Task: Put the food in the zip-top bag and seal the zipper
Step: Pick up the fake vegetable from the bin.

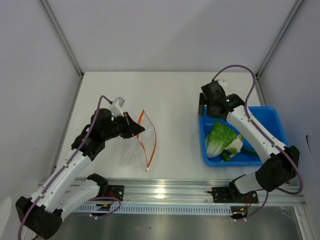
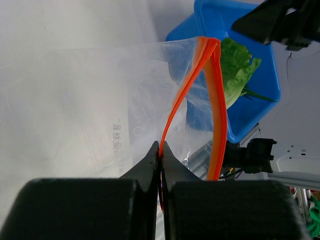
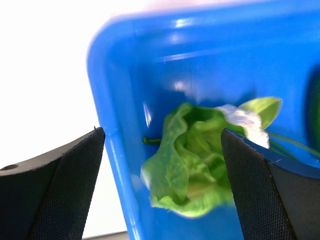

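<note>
1. Two arms over a white worktop (image 1: 175,95), bases bolted at its near edge.
2. On the left arm: raised from the near left corner, elbow bent, wrist turned inward toward the middle of the worktop.
3. Closed tight, the left end effector (image 2: 161,150), pinching one lip of the zipper (image 2: 216,100) between tapered black fingers (image 2: 147,167).
4. Left of centre over the worktop, at that end effector, the zip-top bag (image 2: 75,110), mouth gaping toward the right; resting or lifted, unclear. Clear, thin, crinkly film with faint printed characters; zipper a narrow orange-red strip bowed into an open loop.
5. On the right arm: folded up from the near right corner, forearm slanting back and left over the blue bin (image 1: 272,120), wrist tipped down at the bin's far left corner.
6. Spread wide and gripping nothing, the right end effector (image 3: 162,132), its black, finely textured pads (image 3: 265,190) either side of the greens below.
7. Inside the bin, well apart from the bag, all the food (image 1: 221,137): ruffled light-green leaves on a pale whitish stalk, with darker long green pieces (image 1: 227,156) beside it.
8. Bin rectangular, smooth glossy blue plastic, rounded corners, on the right of the worktop.
</note>
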Action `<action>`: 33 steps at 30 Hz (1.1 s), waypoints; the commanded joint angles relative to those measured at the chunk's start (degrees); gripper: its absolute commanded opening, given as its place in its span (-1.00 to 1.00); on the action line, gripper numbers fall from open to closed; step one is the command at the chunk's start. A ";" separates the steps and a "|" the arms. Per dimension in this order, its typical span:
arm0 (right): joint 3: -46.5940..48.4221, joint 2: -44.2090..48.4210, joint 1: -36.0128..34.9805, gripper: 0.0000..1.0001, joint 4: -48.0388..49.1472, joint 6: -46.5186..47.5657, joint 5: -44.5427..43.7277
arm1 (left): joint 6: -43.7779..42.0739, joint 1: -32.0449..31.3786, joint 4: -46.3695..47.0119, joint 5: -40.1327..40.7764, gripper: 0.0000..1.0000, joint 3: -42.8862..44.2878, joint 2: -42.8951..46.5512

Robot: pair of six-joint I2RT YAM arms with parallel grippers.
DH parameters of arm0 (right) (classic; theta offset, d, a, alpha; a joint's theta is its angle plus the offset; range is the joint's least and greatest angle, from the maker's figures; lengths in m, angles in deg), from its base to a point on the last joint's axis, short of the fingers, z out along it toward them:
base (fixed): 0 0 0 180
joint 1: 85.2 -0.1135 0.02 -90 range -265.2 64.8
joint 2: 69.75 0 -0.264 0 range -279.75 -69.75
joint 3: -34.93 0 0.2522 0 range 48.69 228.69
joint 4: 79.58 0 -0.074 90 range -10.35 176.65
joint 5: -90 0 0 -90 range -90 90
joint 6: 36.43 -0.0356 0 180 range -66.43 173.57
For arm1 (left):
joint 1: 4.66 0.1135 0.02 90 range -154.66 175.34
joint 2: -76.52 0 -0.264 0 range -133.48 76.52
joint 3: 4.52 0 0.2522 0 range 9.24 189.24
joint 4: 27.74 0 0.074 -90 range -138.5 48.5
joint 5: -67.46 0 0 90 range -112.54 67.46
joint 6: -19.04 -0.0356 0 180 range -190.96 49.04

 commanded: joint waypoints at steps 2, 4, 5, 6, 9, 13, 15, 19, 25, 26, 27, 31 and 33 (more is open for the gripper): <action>9.85 6.24 0.79 0.99 -5.85 -2.78 -4.19 | -0.44 0.01 0.97 -0.93 -0.99 -0.67 0.59; 10.31 8.18 1.31 0.99 -10.78 -7.53 -1.56 | -0.44 0.01 0.97 -1.02 -0.99 -0.67 0.85; 9.17 8.97 1.23 0.99 -12.18 -9.19 -0.60 | -0.44 0.01 0.97 -0.67 -0.99 -0.67 0.94; 8.20 10.89 1.31 0.99 -14.89 -11.04 0.80 | -0.44 0.01 0.97 -0.67 -0.99 -0.67 0.94; 2.41 16.94 1.23 0.99 -17.98 -16.05 4.58 | -0.71 0.01 0.79 -0.76 -0.99 -0.32 0.77; -9.36 26.34 1.14 0.99 -16.24 -20.10 9.68 | -0.53 0.01 1.23 -0.93 -0.99 -0.93 0.50; -15.85 28.39 1.40 0.99 -12.92 -21.51 9.78 | -0.27 0.01 1.84 -1.28 -0.99 -0.67 0.24; -21.93 30.16 2.01 0.99 -5.18 -23.01 9.16 | 0.43 0.01 2.55 -2.77 -0.99 -0.32 -0.73; -24.15 22.43 3.07 0.99 1.51 -22.75 10.40 | 0.17 0.01 1.06 -2.51 -0.99 -0.06 0.32; -24.84 21.73 3.16 0.99 3.08 -22.66 10.66 | 0.26 0.01 0.88 -2.51 -0.99 -0.06 0.50; -25.37 21.11 3.16 0.99 4.23 -22.31 10.75 | 0.26 0.01 0.79 -2.43 -0.99 -0.14 0.59; -28.36 20.32 4.21 0.99 8.63 -21.87 9.34 | 0.61 0.01 0.97 -2.60 -0.99 -0.58 0.68; -29.24 19.44 6.05 0.99 9.86 -21.25 9.87 | 0.52 0.01 0.79 -3.04 -0.99 -0.41 0.42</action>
